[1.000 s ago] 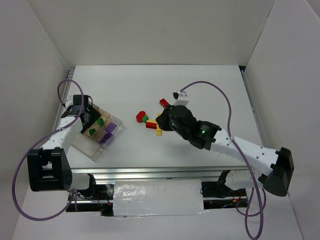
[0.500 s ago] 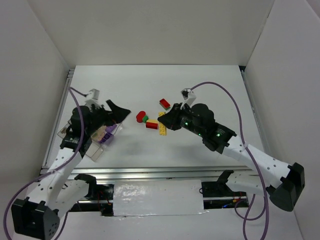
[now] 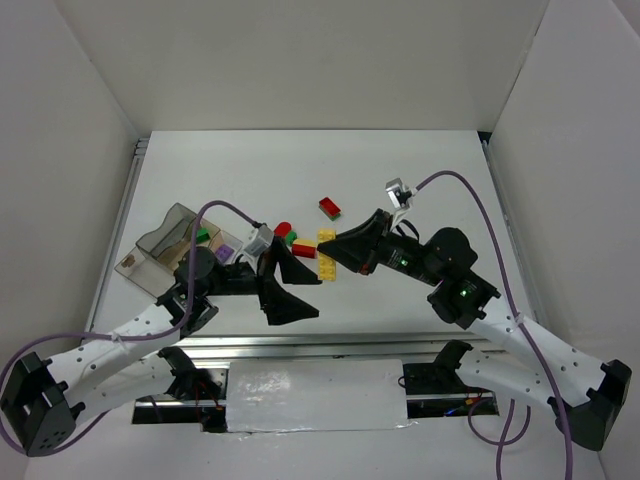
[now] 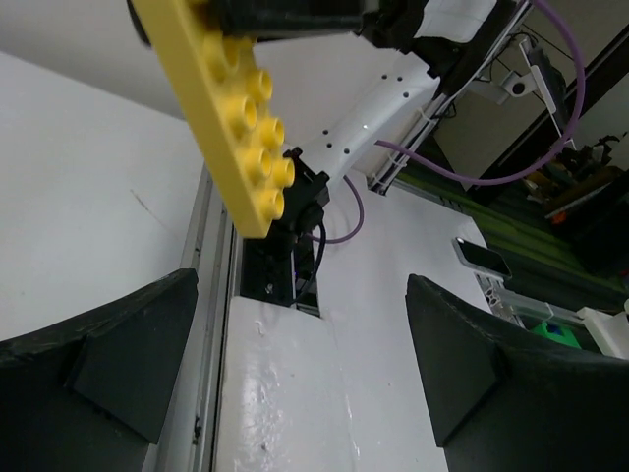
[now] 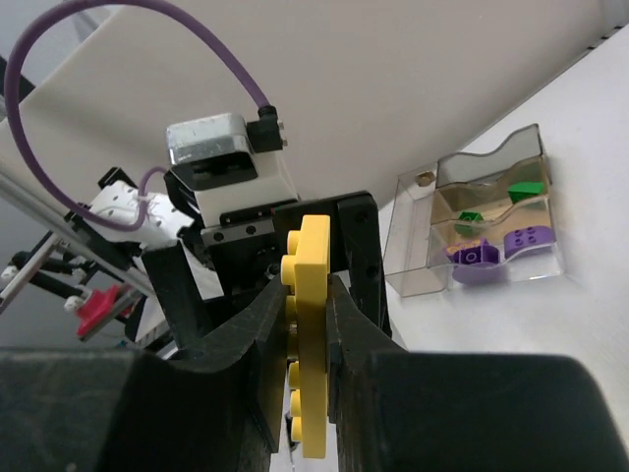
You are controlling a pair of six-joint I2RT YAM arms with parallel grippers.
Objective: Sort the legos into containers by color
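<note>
My right gripper is shut on a flat yellow lego plate, which stands on edge between its jaws, above the table. My left gripper faces it from close by, wide open with nothing between its fingers; the yellow plate hangs at the upper left of the left wrist view. The clear tray lies at the left, holding green legos and purple legos in separate compartments. Loose on the table are a red brick, a red round piece, a green piece and another red piece.
White walls close in the table on three sides. A metal rail runs along the near edge. The left arm's purple cable arches over the tray's right end.
My left arm swung away from the tray to the middle of the table and opened wide. My right gripper rose, still shut on the yellow plate.
</note>
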